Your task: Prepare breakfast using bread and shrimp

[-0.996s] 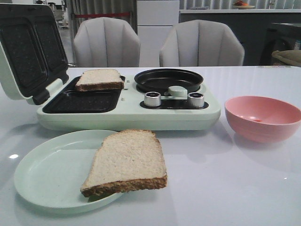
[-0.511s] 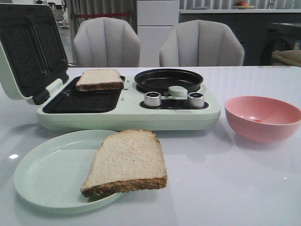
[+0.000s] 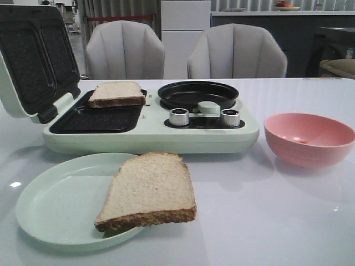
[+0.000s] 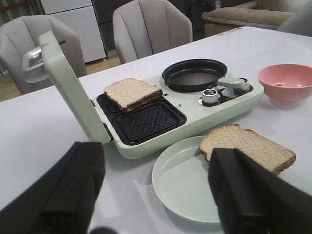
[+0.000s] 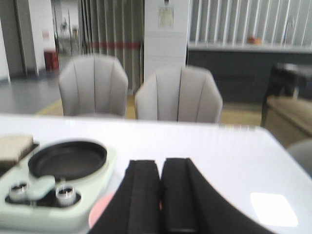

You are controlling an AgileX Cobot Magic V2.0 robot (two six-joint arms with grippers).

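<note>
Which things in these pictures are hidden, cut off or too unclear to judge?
- Shrimp: front view, only a tiny orange speck in the pink bowl; shape too small to tell.
- Pink bowl, right wrist view: mostly hidden behind the shut right gripper; the picture is blurred.
- Plate, left wrist view: one side covered by a finger of the open left gripper.
- Lid, front view: cut off by the picture's edge.

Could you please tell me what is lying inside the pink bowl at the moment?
The pink bowl holds one small orange-pink piece on its bottom, probably the shrimp. The rest of the visible interior looks bare. The near inner wall is hidden by the bowl's own rim in the front view.
</note>
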